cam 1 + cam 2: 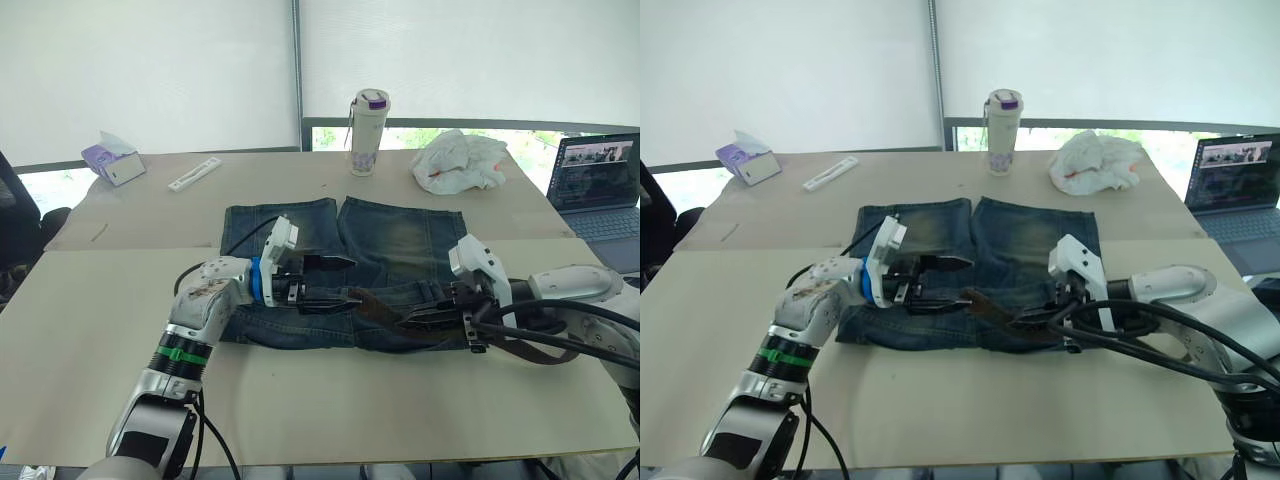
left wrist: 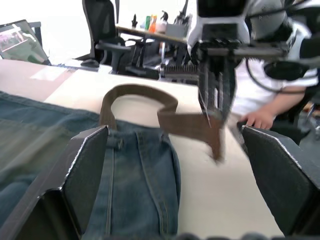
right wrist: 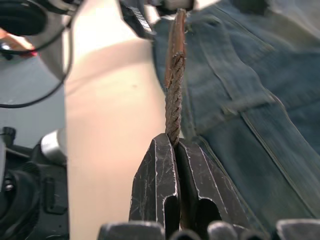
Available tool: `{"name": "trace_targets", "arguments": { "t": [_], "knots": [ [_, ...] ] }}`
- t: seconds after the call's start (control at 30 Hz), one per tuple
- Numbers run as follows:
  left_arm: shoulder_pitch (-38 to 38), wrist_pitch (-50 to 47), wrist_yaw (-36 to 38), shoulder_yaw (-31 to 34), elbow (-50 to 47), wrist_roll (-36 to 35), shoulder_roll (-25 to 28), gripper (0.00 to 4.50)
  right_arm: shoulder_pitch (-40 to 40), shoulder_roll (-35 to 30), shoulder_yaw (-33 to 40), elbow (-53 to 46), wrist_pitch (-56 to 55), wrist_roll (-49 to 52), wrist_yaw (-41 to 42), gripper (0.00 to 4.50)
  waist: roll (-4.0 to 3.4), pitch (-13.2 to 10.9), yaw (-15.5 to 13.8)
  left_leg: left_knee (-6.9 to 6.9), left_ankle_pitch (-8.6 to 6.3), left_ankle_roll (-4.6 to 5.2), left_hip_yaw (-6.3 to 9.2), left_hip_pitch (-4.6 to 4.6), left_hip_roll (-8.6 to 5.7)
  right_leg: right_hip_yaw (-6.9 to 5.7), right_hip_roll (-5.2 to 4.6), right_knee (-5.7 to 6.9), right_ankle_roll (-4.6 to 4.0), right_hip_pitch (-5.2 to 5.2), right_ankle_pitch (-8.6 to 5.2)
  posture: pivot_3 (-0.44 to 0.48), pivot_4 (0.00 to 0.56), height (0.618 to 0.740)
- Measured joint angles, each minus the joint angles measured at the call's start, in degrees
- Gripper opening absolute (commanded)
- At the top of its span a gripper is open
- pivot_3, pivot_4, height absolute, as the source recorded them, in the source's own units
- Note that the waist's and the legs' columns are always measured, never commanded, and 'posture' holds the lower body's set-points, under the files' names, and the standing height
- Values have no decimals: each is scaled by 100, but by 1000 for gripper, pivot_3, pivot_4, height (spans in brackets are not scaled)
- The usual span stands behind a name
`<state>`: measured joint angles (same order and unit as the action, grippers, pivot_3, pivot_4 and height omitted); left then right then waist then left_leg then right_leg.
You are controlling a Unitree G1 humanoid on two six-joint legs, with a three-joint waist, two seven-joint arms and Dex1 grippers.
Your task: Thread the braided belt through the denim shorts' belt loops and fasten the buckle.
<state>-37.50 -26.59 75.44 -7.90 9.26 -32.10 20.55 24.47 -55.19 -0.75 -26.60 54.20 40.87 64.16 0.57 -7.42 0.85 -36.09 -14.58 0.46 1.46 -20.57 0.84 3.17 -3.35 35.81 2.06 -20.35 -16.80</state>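
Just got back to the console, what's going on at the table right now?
The right hand is shut on the braided belt, holding it over the waistband of the denim shorts laid flat on the table. The left hand is open at the waistband's other side. The belt isn't buckled yet.

My left arm (image 1: 190,340) is silver-grey metal with a scuffed elbow shell, a green band, a blue wrist ring and a white camera block. My right arm (image 1: 575,285) is smooth silver, wrapped in thick black cables. My fingers (image 3: 155,185) are scratched black metal.
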Motion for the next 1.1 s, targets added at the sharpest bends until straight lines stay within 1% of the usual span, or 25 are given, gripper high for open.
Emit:
{"name": "trace_targets", "arguments": {
  "t": [0.07,0.2,0.33,0.43,0.6,0.7,0.73,0.8,0.83,0.9,0.97,1.03,1.07,1.1],
  "knots": [
    [-21,-223,159,-29,-7,-105,21,4500,4,2,-89,1,9,26,-14,46,0,0,11,1,0,0,0,2,1,1,1,2,0,-1,0,0,150,740],
    [-13,-491,624,-300,-69,-135,202,4500,81,7,-120,6,29,34,-77,46,-1,0,15,1,0,0,0,3,1,2,2,3,0,-1,0,0,150,740],
    [-14,-644,706,-321,-77,-180,197,4500,125,72,-120,10,29,37,-163,46,-1,0,4,1,0,0,1,1,0,2,1,1,0,-2,0,0,150,740],
    [-14,-705,789,-321,-77,-182,237,3722,107,71,-116,10,29,49,-198,0,-1,0,2,1,0,1,1,1,0,1,1,1,0,-2,0,0,150,740],
    [-13,-729,835,-316,-77,-179,232,1458,48,71,-113,0,35,96,-243,0,-1,0,5,1,0,1,1,1,1,2,1,1,0,-2,0,0,150,740],
    [-8,-687,689,-299,-70,-166,37,45,40,70,-109,-6,33,91,-261,0,0,0,-4,0,0,1,1,0,0,1,0,1,0,-2,0,0,150,740],
    [9,-687,612,-256,-56,-166,-27,12,25,70,-98,-4,28,87,-276,0,0,0,-5,0,0,1,1,0,1,1,0,0,0,-1,0,0,150,740],
    [55,-728,467,-190,-43,-174,-120,0,-12,72,-62,3,-20,69,-319,744,0,0,1,0,-1,1,1,0,1,2,0,0,0,-2,0,0,150,740],
    [89,-770,385,-166,-62,-202,-170,0,-24,121,-26,0,-39,88,-347,971,0,0,3,1,-1,1,1,1,1,3,1,0,0,-2,0,0,150,740],
    [177,-877,252,-163,-156,-281,-319,0,-90,207,120,-9,-34,173,-404,1705,0,0,-4,1,-1,1,2,0,1,3,0,1,0,-1,0,0,150,740],
    [324,-982,49,-105,-190,-383,-385,0,-212,281,568,-4,25,448,-579,2397,0,0,-8,0,-1,1,2,-2,0,3,-1,1,0,-2,0,0,150,740],
    [459,-1129,-203,68,-191,-455,-415,0,-400,382,1246,-7,252,915,-845,3043,2,-1,-13,1,-1,1,5,-2,2,2,-1,1,0,0,0,0,150,740],
    [500,-1196,-343,161,-187,-516,-437,0,-499,429,1558,-11,368,1198,-992,3043,2,-1,-13,1,-1,1,5,-3,2,3,-2,2,0,0,0,0,150,740],
    [504,-1364,-676,375,-184,-662,-627,0,-753,554,2017,-44,504,1736,-1243,3043,5,-1,-19,2,-1,1,9,-5,6,-1,-3,0,0,3,0,0,150,740]
  ]
}}
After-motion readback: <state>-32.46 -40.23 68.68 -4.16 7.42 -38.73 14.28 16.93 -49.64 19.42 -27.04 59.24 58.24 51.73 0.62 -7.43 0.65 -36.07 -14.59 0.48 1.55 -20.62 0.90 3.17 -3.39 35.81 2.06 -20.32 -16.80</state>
